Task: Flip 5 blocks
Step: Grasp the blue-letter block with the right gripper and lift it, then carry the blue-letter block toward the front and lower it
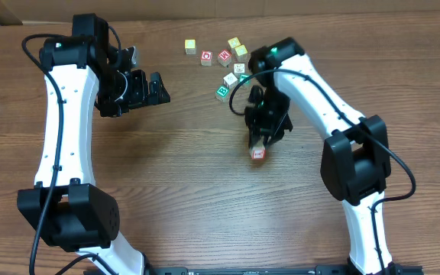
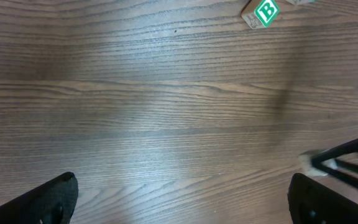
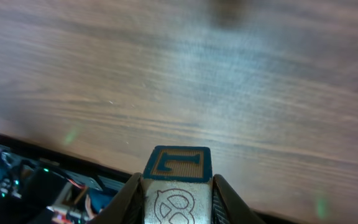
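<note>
My right gripper (image 1: 260, 145) is shut on a small block (image 1: 259, 154) and holds it low over the middle of the table. In the right wrist view that block (image 3: 178, 163) sits between the fingers (image 3: 132, 196), showing a blue letter face and a white face with an outlined drawing. A green B block (image 1: 222, 92) and two white-faced blocks (image 1: 231, 79) (image 1: 240, 68) lie just behind the right gripper. The B block (image 2: 261, 12) also shows at the top of the left wrist view. My left gripper (image 1: 155, 88) hangs open over bare wood, left of the cluster, with nothing between its fingers (image 2: 48, 199).
Behind the blocks lie red-faced cubes (image 1: 206, 57) (image 1: 224, 56) and plain yellow cubes (image 1: 190, 46) (image 1: 237, 47). The right arm's white link (image 1: 319, 99) arches over the table's right side. The table's near edge and cabling (image 3: 36, 186) show below the right gripper.
</note>
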Controlling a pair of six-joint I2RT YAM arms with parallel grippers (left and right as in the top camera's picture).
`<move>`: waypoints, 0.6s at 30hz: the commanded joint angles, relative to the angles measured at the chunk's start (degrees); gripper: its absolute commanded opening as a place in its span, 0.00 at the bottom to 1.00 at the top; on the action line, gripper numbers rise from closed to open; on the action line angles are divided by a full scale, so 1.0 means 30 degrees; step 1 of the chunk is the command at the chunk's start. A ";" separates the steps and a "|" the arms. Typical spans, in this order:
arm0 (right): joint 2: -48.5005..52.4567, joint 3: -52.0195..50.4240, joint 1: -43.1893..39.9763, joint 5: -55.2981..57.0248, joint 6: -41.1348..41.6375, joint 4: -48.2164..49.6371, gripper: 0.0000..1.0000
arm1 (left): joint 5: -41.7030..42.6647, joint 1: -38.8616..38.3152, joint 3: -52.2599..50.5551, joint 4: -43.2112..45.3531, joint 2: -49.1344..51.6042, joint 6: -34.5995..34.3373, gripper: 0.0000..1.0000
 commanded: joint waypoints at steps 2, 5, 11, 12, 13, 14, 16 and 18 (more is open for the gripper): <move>-0.0627 -0.1311 0.0903 0.0109 0.0262 -0.0007 0.10 | -0.0131 -0.0124 0.0379 -0.0044 0.0204 0.0211 1.00; -0.0627 -0.1778 0.1559 0.1821 0.1647 0.0146 0.11 | -0.0131 -0.0124 0.0379 -0.0051 0.0204 0.0211 1.00; -0.0627 -0.1807 0.2215 0.3169 0.2652 0.1217 0.83 | -0.0124 -0.0124 0.0379 -0.0051 0.0204 0.0211 1.00; -0.0627 -0.1807 0.2215 0.3169 0.2652 0.1341 0.98 | -0.0131 -0.0124 0.0379 -0.0051 0.0204 0.0211 1.00; -0.0627 -0.1807 0.2215 0.3162 0.2652 0.1341 0.99 | -0.0131 -0.0124 0.0379 -0.0051 0.0204 0.0211 1.00; -0.0627 -0.1807 0.2208 0.3169 0.2645 0.1326 0.99 | -0.0131 -0.0124 0.0379 -0.0051 0.0204 0.0211 1.00; -0.0627 -0.1807 0.2149 0.3169 0.2652 0.1333 0.99 | -0.0131 -0.0124 0.0379 -0.0051 0.0204 0.0211 1.00; -0.0627 -0.1807 0.2098 0.3169 0.2652 0.1239 0.98 | -0.0131 -0.0124 0.0379 -0.0051 0.0204 0.0211 1.00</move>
